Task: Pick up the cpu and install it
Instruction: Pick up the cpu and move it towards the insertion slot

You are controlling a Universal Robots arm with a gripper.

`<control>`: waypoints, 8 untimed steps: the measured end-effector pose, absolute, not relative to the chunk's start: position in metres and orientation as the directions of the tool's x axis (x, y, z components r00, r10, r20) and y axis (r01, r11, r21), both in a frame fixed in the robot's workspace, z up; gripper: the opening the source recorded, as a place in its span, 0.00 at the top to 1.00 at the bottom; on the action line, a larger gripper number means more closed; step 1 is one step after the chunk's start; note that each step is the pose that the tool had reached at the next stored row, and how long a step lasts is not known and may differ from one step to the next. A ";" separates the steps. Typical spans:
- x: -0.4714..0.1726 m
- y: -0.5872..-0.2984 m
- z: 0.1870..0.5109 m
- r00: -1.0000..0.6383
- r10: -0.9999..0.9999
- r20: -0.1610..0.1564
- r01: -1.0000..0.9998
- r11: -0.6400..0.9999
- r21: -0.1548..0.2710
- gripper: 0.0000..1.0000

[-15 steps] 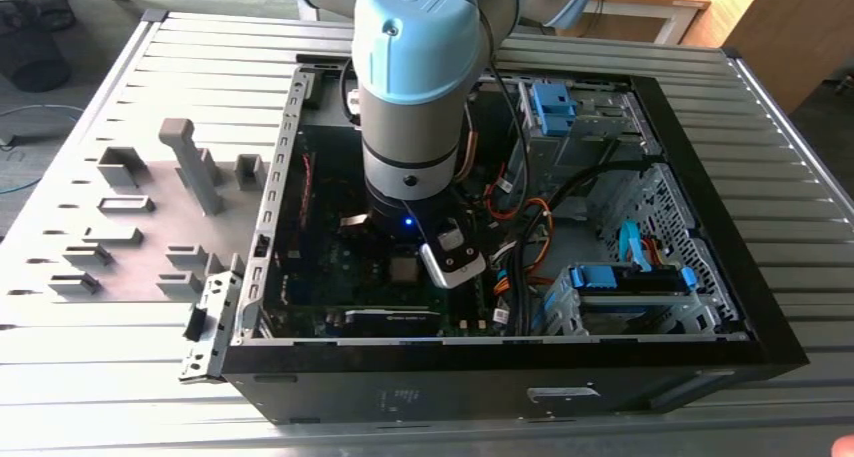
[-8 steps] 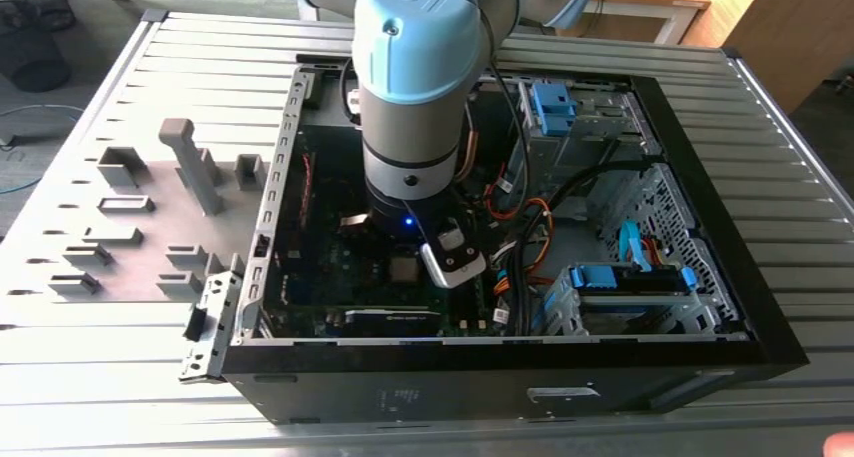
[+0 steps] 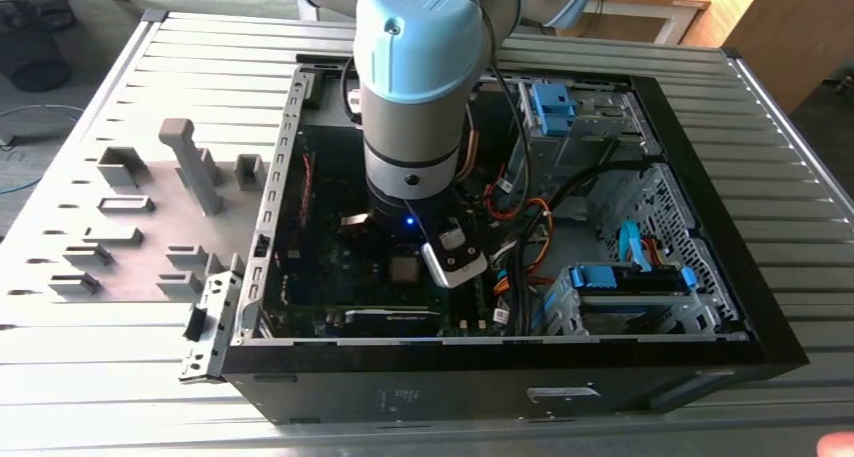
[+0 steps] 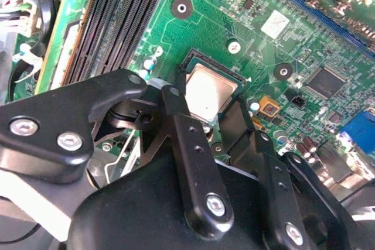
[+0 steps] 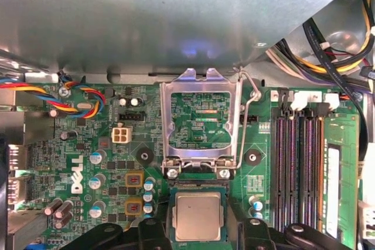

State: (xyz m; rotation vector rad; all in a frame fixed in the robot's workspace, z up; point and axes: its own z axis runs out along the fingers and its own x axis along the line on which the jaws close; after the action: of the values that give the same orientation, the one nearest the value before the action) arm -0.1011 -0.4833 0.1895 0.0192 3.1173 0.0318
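Exterior view's left: grey fixture plate (image 3: 154,232) with holder frames. Further right: open computer case (image 3: 467,387), arm reaching down inside. One gripper (image 5: 200,231), two fingers (image 5: 155,235), spread as wide as cpu, seem to grip it. One cpu (image 5: 199,215), square, no long axis, lies in socket, directly between fingers. One socket bracket (image 5: 199,161) stands open just beside. Four memory slots (image 5: 299,162).

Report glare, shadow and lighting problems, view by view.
First wrist view: the metal case wall glares pale with a bluish reflection; the cpu is evenly lit. Second wrist view: the cpu shows a soft sheen, the black claw reads dark. Exterior view: the arm shades the case interior.
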 end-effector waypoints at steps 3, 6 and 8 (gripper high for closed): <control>-0.101 -0.483 0.191 -1.000 0.012 -0.024 0.012 1.000 0.020 0.53; -0.101 -0.483 0.193 -1.000 0.012 -0.024 0.012 1.000 0.020 0.53; -0.101 -0.483 0.193 -1.000 0.013 -0.024 0.012 1.000 0.020 0.53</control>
State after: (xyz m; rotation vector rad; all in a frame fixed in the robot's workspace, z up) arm -0.1011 -0.4834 0.1932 0.0191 3.1175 0.0317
